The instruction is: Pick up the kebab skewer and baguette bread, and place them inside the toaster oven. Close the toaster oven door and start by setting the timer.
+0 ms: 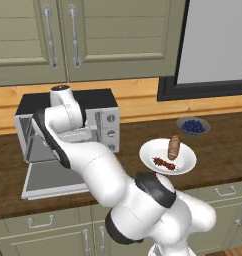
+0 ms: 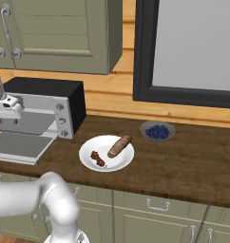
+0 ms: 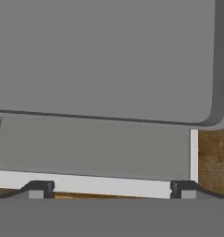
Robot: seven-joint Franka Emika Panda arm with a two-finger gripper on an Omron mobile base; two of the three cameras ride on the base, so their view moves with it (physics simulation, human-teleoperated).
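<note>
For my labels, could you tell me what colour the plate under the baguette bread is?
White; the plate shows best in the right base view.

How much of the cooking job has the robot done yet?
Done: the toaster oven door lies open. In hand: nothing; the open tool hovers over the door. Left: the kebab skewer and baguette bread sit on the plate; then closing and setting the timer.

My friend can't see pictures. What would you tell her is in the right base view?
A white plate on a dark wooden counter holds a baguette bread and a kebab skewer. To the left, the toaster oven has its door dropped open. A bowl of blueberries sits behind the plate.
</note>
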